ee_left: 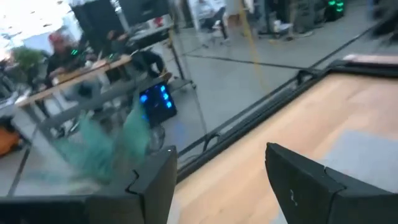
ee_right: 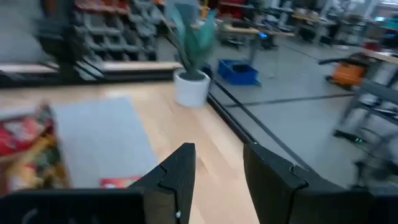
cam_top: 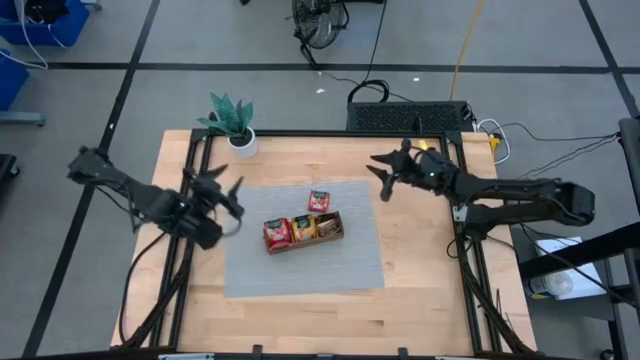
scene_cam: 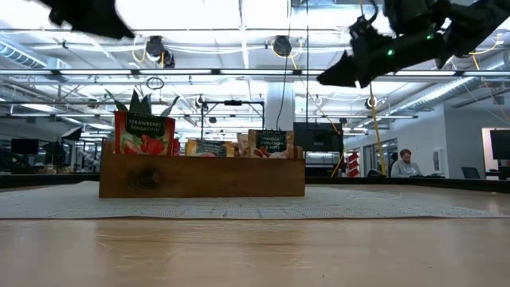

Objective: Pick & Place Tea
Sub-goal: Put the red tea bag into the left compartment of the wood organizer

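A brown wooden tray (cam_top: 335, 236) stands on a grey mat (cam_top: 300, 265) at the table's middle. Tea sachets stand upright in its three compartments: red (cam_top: 277, 234), orange-yellow (cam_top: 302, 228) and darker ones (cam_top: 326, 224). In the low view red sachets (scene_cam: 144, 134) and dark green ones (scene_cam: 269, 143) stick up above the tray's wall (scene_cam: 202, 177). One red sachet (cam_top: 319, 200) lies flat on the mat just beyond the tray. My left gripper (cam_top: 228, 190) hangs open above the mat's left edge. My right gripper (cam_top: 378, 176) is raised over the mat's far right corner, open with nothing between its fingers (ee_right: 180, 171).
A small potted plant (cam_top: 233, 122) in a white pot stands at the table's far left. Black frame rails (cam_top: 190, 170) run along the table's sides. Bare wood (cam_top: 330, 320) lies between the mat and the near edge. People sit at desks in the room beyond.
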